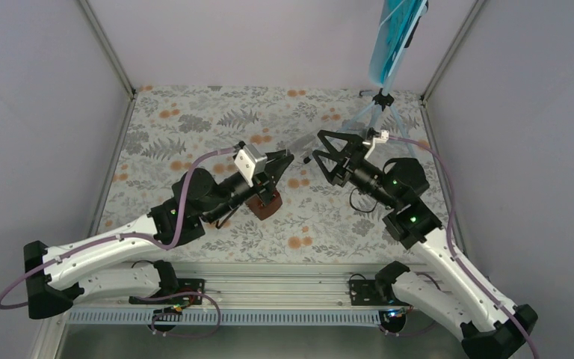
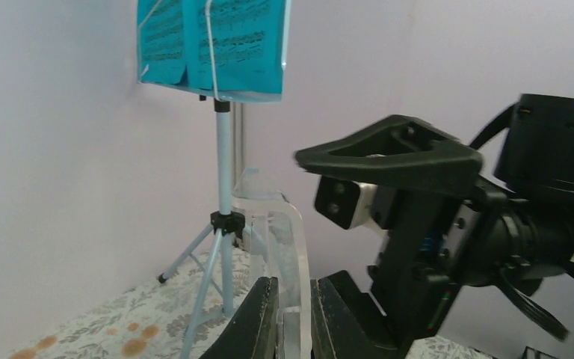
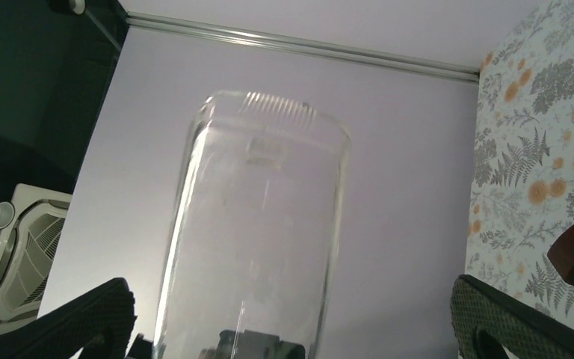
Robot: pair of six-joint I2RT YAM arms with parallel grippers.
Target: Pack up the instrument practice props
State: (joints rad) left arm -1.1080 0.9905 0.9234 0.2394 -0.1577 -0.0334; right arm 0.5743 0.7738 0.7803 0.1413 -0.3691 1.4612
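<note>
Top: left gripper (image 1: 288, 157) just past metronome (image 1: 263, 205); right gripper (image 1: 315, 146) faces it, spread; stand (image 1: 380, 105) with sheet (image 1: 394, 37) in far right corner.
Left wrist: fingers (image 2: 260, 321) clamped on clear piece (image 2: 284, 239).
Right wrist: piece between spread fingers (image 3: 82, 321).
Likely handover; next, right closes squarely, left releases.

1. Table (image 1: 194, 127), covered by a fern-and-blossom cloth, spread beneath the left gripper (image 1: 288, 159) and right gripper (image 1: 316, 148).
2. Plain lilac walls (image 1: 254, 37), set ahead of and beside both tools.
3. Aluminium corner posts (image 1: 108, 48), fixed where the walls meet.
4. Slotted rail (image 1: 269, 273), mounted behind the tools.
</note>
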